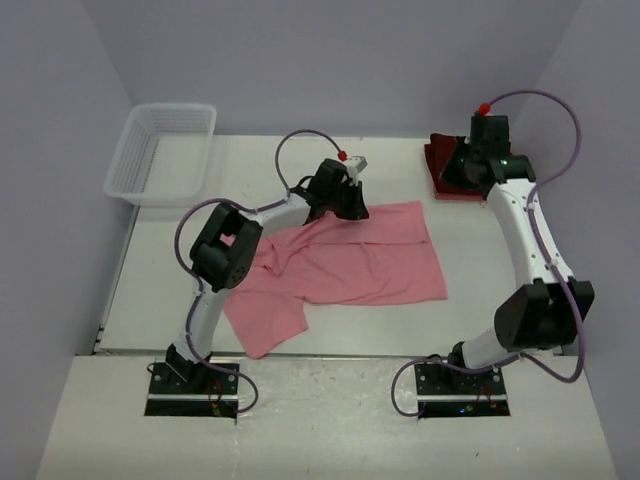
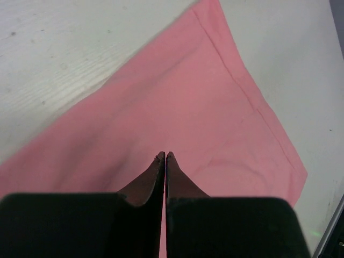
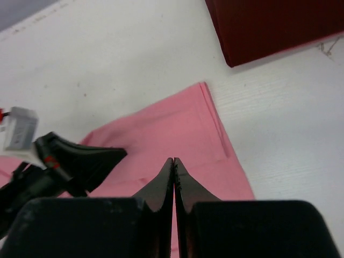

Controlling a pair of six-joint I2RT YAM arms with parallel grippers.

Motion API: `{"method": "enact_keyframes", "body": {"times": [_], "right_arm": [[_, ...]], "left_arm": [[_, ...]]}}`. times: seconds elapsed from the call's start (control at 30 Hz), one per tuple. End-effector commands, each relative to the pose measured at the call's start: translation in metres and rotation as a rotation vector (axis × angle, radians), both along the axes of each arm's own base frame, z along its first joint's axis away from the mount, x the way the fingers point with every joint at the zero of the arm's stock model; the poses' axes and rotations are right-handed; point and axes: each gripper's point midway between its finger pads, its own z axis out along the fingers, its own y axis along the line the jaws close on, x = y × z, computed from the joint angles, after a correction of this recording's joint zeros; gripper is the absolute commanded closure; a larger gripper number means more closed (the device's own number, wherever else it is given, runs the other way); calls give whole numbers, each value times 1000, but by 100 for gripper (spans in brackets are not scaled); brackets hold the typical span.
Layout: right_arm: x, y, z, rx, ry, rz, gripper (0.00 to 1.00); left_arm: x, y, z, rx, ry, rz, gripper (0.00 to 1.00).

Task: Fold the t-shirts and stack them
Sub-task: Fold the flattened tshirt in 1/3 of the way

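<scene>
pink t-shirt [image 1: 350, 262] spread rumpled mid-desk [image 1: 160, 270] | maroon t-shirt [image 1: 443, 168] folded, far right | left claw [image 2: 165, 156] closed, empty, over pink cloth | right claw [image 3: 173, 160] closed, empty | handling: soft, limp, light; pinch hem corners
</scene>
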Motion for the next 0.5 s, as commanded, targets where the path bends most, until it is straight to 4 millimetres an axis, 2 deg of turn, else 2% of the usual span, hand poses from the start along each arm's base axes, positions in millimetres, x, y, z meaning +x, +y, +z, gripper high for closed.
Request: {"method": "enact_keyframes", "body": {"times": [0.0, 0.07, 0.2, 0.23, 0.3, 0.33, 0.4, 0.47], "right_arm": [[-9, 3, 23, 17, -60, 14, 100], [-15, 10, 18, 42, -63, 46, 100], [-27, 9, 14, 38, -50, 48, 100], [-30, 9, 13, 36, -47, 47, 100], [-34, 11, 20, 48, -72, 54, 100], [-36, 13, 19, 55, -75, 62, 100], [-40, 15, 26, 66, -100, 70, 100], [-42, 16, 29, 69, -109, 72, 100]], "left_arm": [[5, -46, 46, -189, -87, -144, 100], [0, -59, 40, -196, -93, -177, 100], [0, -70, 37, -207, -92, -194, 100], [0, -70, 25, -190, -65, -188, 100], [4, -74, 23, -188, -56, -183, 100], [3, -73, 9, -168, -29, -182, 100], [5, -78, 6, -160, -29, -176, 100], [7, -80, -7, -142, -14, -165, 100]]}}
